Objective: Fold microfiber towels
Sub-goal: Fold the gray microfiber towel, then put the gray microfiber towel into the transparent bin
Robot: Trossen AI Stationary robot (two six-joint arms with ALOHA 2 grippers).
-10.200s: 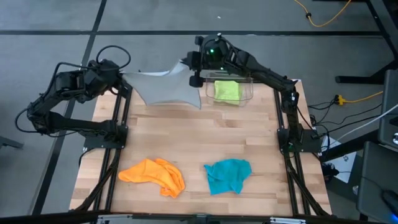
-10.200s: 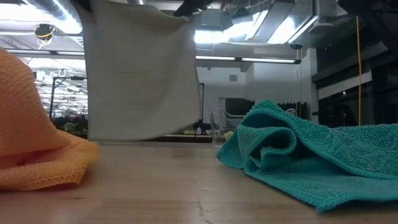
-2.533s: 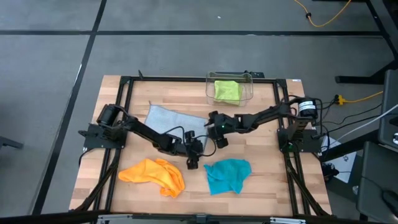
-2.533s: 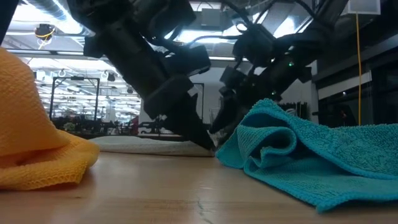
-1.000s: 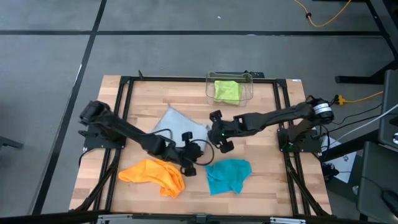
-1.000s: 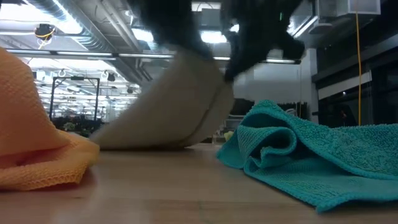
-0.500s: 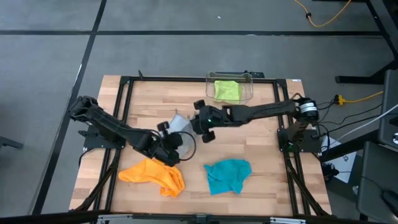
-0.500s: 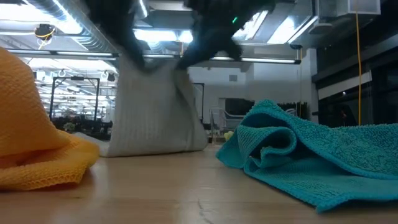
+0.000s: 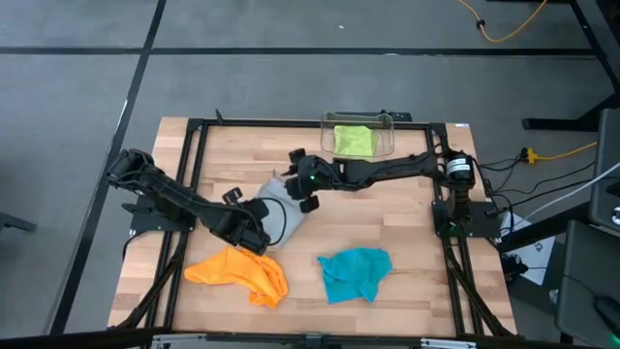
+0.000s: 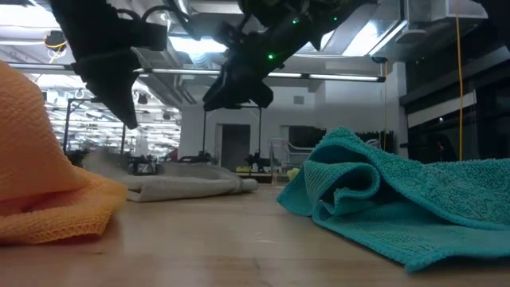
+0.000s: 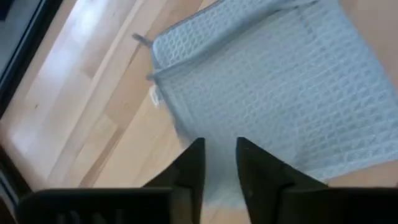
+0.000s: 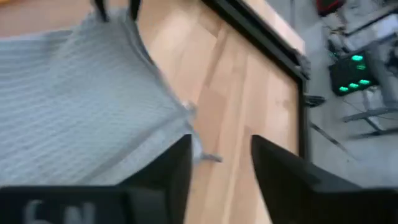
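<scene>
The grey-blue towel (image 9: 276, 215) lies folded double on the bench (image 9: 407, 223), directly between the two hands. The left hand (image 9: 248, 219) sits low at the towel's near-left edge; its wrist view shows the fingers (image 11: 190, 163) parted with a narrow gap and nothing between them, the waffle-weave cloth just ahead. The right hand (image 9: 303, 181) hovers at the towel's far-right corner, fingers (image 12: 171, 163) apart and empty, the corner with its small hanging loop just beyond them.

The orange towel (image 9: 238, 271) lies crumpled just near-side of the left hand. The teal towel (image 9: 354, 271) lies crumpled well to the near side of the right hand. The lime green towel (image 9: 353, 141) rests inside the clear plastic bin (image 9: 387, 123), just beyond the right hand.

Handling judgement: the cloth is light, soft and limp (it will sag and drape from any single hold), and not fragile. The weave should give fair purchase. Best taken by pinching the doubled layers together with the right hand, so the fold holds. One fold appears done; a second fold, likely, stands next.
</scene>
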